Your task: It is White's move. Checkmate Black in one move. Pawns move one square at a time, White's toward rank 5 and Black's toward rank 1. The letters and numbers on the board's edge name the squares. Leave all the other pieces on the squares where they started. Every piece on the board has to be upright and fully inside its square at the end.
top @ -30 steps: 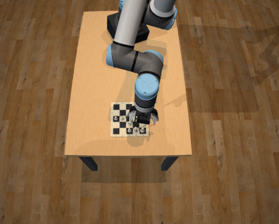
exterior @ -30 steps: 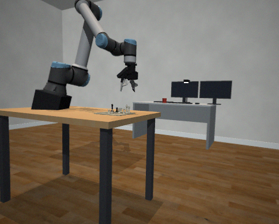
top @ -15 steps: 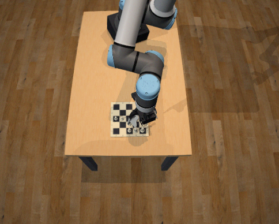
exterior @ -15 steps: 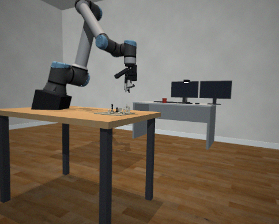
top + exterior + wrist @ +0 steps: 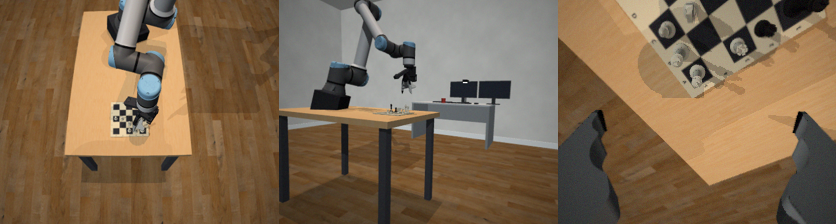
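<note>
Gripper (image 5: 407,86) hangs high above the chessboard (image 5: 116,131), its jaws spread wide and nothing between them; in the wrist view its two dark fingers frame the lower corners, with the surface (image 5: 92,86) edge and the wood floor (image 5: 230,144) between them. The chessboard lies on the surface near its front edge, well away from the arm's black base (image 5: 319,104) at the far end. White pieces cluster toward one corner of the chessboard: the wrist view shows a white piece (image 5: 697,75) on the corner dark square, with others beside it, all upright. A black piece (image 5: 765,28) stands further along the chessboard's edge, apart from the white group. Which piece is which cannot be told at this size. Beyond the chessboard, a grey desk (image 5: 463,111) carries two monitors (image 5: 481,89).
</note>
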Tool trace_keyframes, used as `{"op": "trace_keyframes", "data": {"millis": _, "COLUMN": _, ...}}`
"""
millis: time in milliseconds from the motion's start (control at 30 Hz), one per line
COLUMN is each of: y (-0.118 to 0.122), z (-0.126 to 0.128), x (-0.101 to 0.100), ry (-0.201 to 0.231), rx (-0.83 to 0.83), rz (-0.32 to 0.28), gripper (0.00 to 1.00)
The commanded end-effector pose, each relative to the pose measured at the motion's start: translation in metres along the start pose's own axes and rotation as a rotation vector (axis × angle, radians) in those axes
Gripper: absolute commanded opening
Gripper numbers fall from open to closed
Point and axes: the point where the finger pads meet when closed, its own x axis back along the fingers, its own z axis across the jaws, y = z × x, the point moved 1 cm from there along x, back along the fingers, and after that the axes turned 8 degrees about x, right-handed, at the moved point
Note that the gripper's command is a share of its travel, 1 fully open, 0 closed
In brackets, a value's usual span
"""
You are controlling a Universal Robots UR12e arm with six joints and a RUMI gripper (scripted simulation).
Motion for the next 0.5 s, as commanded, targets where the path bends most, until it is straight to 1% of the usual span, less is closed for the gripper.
{"op": "trace_keyframes", "data": {"millis": 0, "y": 0.0007, "z": -0.0018, "x": -0.0015, "ry": 0.001, "rx": 0.19, "rz": -0.006, "gripper": 1.0}}
{"op": "trace_keyframes", "data": {"millis": 300, "y": 0.0037, "z": -0.0041, "x": -0.0058, "ry": 0.0, "rx": 0.54, "rz": -0.006, "gripper": 1.0}}
{"op": "trace_keyframes", "data": {"millis": 367, "y": 0.0037, "z": -0.0041, "x": -0.0058, "ry": 0.0, "rx": 0.54, "rz": -0.006, "gripper": 1.0}}
{"op": "trace_keyframes", "data": {"millis": 467, "y": 0.0049, "z": -0.0046, "x": -0.0071, "ry": 0.0, "rx": 0.643, "rz": -0.006, "gripper": 1.0}}
